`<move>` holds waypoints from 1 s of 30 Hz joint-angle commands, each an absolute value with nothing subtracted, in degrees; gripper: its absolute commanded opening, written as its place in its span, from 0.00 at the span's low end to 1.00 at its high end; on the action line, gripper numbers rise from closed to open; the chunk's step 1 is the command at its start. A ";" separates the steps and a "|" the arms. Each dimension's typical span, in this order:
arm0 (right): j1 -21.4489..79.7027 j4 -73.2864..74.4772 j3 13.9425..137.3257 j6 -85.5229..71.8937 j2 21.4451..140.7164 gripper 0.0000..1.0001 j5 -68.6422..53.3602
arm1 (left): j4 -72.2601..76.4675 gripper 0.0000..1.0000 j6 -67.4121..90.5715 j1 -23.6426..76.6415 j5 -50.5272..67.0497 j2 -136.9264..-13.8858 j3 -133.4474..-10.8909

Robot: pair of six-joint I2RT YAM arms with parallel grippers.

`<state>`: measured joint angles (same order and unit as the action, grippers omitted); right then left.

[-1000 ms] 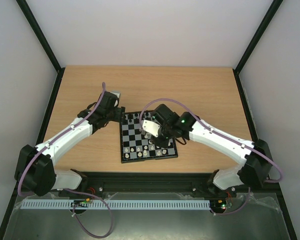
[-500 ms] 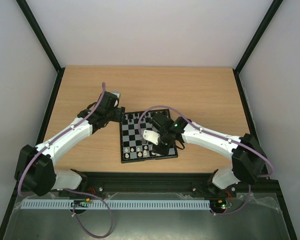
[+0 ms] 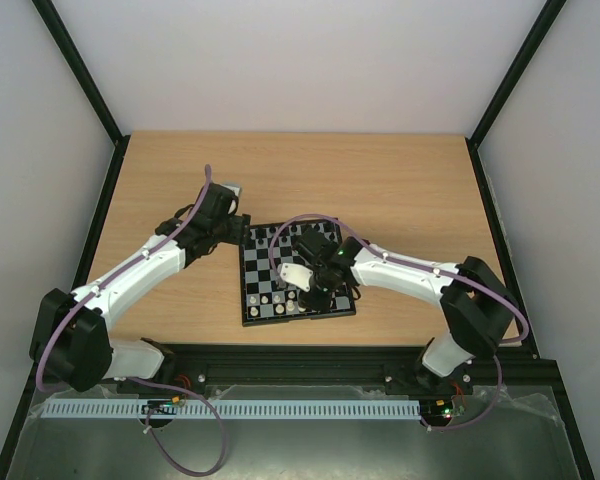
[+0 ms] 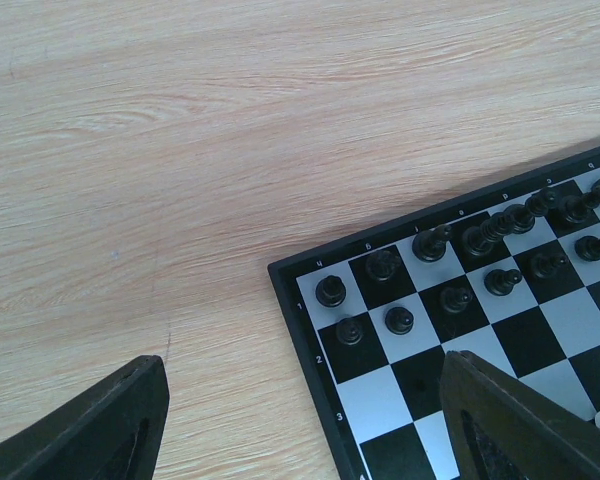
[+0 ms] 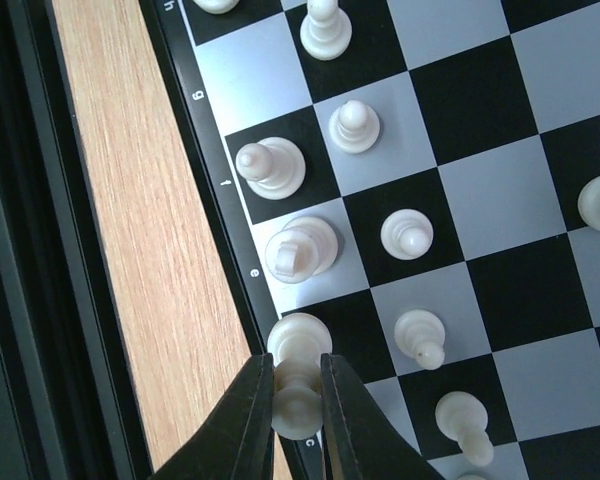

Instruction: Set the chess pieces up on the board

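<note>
The board lies on the wooden table, near the middle of its near edge. Black chess pieces line the board's far edge. Pale walls enclose the table. The right gripper pinches a white piece at the board's near edge, its fingers narrow. The left gripper hangs wide open and empty over the board's far left corner.
</note>
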<state>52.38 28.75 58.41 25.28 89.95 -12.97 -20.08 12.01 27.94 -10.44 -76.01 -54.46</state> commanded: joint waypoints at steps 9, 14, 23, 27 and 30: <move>52.52 28.52 57.74 24.37 94.00 0.13 -10.69 | -20.54 0.78 11.69 27.69 -9.50 -76.76 -55.20; 52.56 28.61 57.76 24.10 94.64 0.14 -9.85 | -20.50 0.78 11.64 27.69 -9.36 -76.80 -55.13; 52.54 28.79 57.64 24.07 94.09 0.22 -9.10 | -20.54 0.78 11.69 27.69 -9.08 -76.82 -55.21; 52.48 29.32 58.06 23.91 92.16 0.27 -10.48 | -20.50 0.78 11.68 27.73 -8.27 -76.82 -55.28; 52.36 30.58 59.44 23.86 89.85 0.30 -10.99 | -19.94 0.77 11.31 27.69 -6.31 -76.29 -55.16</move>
<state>52.38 27.11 58.30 23.94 93.43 -9.98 -20.10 11.99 27.94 -8.51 -76.34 -54.46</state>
